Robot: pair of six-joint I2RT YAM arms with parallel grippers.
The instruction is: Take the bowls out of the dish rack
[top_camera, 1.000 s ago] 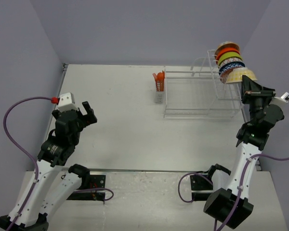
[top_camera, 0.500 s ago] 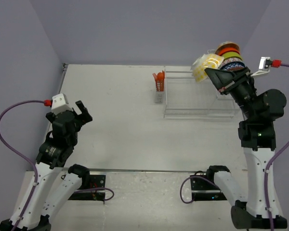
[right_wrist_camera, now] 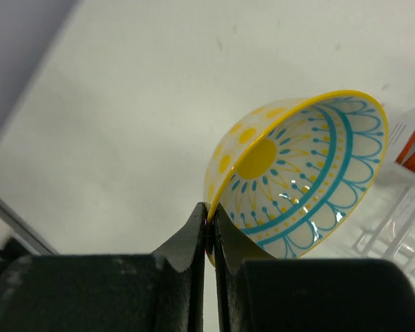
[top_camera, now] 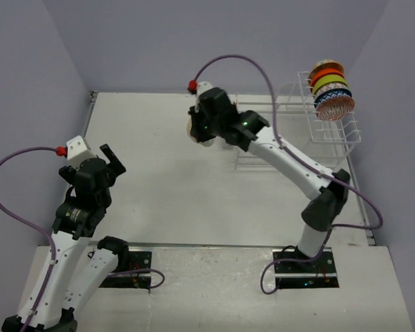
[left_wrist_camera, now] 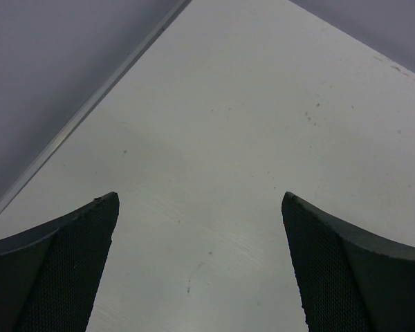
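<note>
Right gripper [right_wrist_camera: 209, 211] pinches the yellow bowl [right_wrist_camera: 297, 180] by its rim above the table, left of the dish rack, for unloading. Left gripper [left_wrist_camera: 200, 207] idles, fingers spread.

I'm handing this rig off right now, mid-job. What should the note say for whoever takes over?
Left gripper: open, empty, over bare table.
Right gripper: shut on the rim of the yellow-and-teal bowl, held left of the dish rack.
Other bowls: at least four, on edge in the rack's raised section, far right.
Done: one bowl is out of the rack, not yet set down; no bowls seen on the table.
Left: place this bowl, then unload the rest.
</note>
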